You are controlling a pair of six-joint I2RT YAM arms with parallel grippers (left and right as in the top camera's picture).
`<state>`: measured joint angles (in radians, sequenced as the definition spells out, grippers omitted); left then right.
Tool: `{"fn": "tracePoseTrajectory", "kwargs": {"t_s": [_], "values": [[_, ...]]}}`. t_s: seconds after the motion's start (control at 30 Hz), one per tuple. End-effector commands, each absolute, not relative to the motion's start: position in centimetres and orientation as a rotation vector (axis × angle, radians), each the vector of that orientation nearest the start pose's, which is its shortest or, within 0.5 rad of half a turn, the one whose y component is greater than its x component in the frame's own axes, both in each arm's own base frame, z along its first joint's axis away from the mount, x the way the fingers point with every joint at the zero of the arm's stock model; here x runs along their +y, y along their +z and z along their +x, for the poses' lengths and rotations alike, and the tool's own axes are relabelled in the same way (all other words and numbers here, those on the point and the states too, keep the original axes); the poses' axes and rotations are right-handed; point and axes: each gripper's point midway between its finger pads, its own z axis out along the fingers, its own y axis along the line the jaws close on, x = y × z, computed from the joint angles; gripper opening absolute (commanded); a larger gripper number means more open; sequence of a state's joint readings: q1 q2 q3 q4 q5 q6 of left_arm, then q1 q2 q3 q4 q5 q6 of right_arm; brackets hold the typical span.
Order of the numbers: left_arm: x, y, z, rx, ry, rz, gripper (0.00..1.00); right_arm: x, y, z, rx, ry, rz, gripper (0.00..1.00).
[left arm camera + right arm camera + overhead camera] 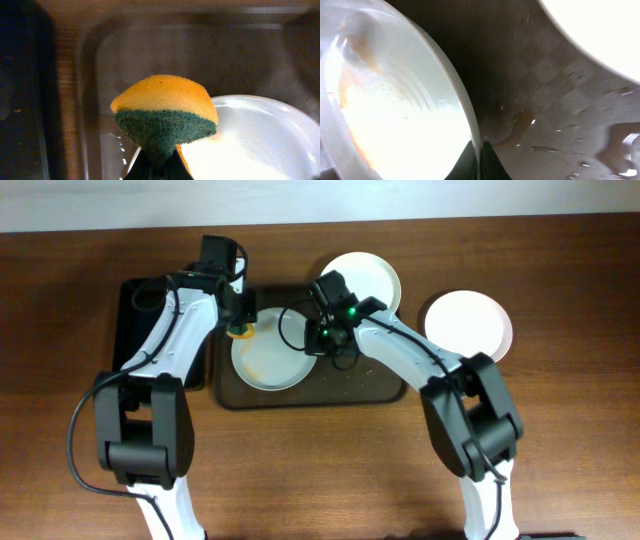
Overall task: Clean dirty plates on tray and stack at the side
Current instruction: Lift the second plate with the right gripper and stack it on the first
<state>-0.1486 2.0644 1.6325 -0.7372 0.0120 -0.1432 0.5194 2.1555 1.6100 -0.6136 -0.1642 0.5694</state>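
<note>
A pale plate (270, 358) with orange-brown smears lies on the left part of the dark brown tray (370, 388). My right gripper (322, 340) is shut on its right rim (470, 130), and the smears show inside it (355, 100). My left gripper (240, 320) is shut on a yellow-and-green sponge (165, 112) just above the plate's far-left edge (260, 135). A second white plate (368, 278) overlaps the tray's far edge. A third white plate (467, 325) sits on the table to the tray's right.
A smaller glossy black tray (135, 320) lies left of the brown tray, under my left arm. Wet streaks and brown drops (520, 122) mark the tray floor right of the held plate. The wooden table (320, 470) extends in front.
</note>
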Motion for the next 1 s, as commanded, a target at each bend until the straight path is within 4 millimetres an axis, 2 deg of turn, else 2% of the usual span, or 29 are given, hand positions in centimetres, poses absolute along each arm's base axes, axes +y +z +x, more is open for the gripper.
{"fn": "tracePoseTrajectory", "kwargs": {"t_s": [0.0,0.1,0.23,0.27,0.33,0.4,0.43,0.53,0.67,0.7,0.73,0.8,0.87,0.9,0.97], "values": [[-6.1,11.0,49.0,2.657,-0.079,-0.114,0.00,24.2,12.1,43.9,2.616,0.280,-0.079,0.04],[-6.1,10.8,48.8,2.670,-0.080,-0.114,0.00,19.1,17.0,42.8,2.503,-0.077,-0.010,0.04],[-6.1,10.7,48.5,2.682,-0.077,-0.114,0.00,15.8,19.5,40.6,2.409,-0.434,-0.001,0.04],[-6.0,10.6,48.3,2.692,-0.075,-0.114,0.00,15.1,20.5,39.8,2.337,-0.564,0.027,0.04],[-6.0,10.5,48.2,2.697,-0.074,-0.114,0.00,15.4,22.5,38.8,2.205,-0.713,0.009,0.04],[-6.0,10.5,48.2,2.697,-0.074,-0.114,0.00,17.4,27.1,36.9,1.918,-0.873,-0.013,0.04],[-6.0,10.5,48.2,2.696,-0.074,-0.114,0.00,18.1,28.6,36.2,1.829,-0.911,-0.025,0.04],[-6.0,10.5,48.2,2.696,-0.074,-0.114,0.00,19.4,31.4,34.6,1.662,-0.974,-0.030,0.04],[-6.0,10.5,48.2,2.696,-0.074,-0.114,0.00,19.3,31.5,34.7,1.649,-0.937,0.020,0.04],[-6.0,10.5,48.1,2.699,-0.074,-0.115,0.00,19.0,30.6,35.1,1.698,-0.906,0.034,0.04],[-6.0,10.5,48.1,2.703,-0.073,-0.116,0.00,18.4,28.6,36.0,1.810,-0.833,0.065,0.04],[-6.0,10.4,48.0,2.706,-0.072,-0.116,0.00,16.6,26.7,37.2,1.963,-0.754,0.112,0.04],[-6.0,10.4,48.0,2.706,-0.072,-0.116,0.00,13.3,24.5,38.5,2.178,-0.592,0.234,0.04],[-6.0,10.4,48.0,2.706,-0.072,-0.116,0.01,10.7,23.6,39.6,2.279,-0.505,0.305,0.04],[-6.0,10.4,48.0,2.706,-0.072,-0.116,0.00,5.7,21.2,42.1,2.477,-0.200,0.426,0.04]]}}
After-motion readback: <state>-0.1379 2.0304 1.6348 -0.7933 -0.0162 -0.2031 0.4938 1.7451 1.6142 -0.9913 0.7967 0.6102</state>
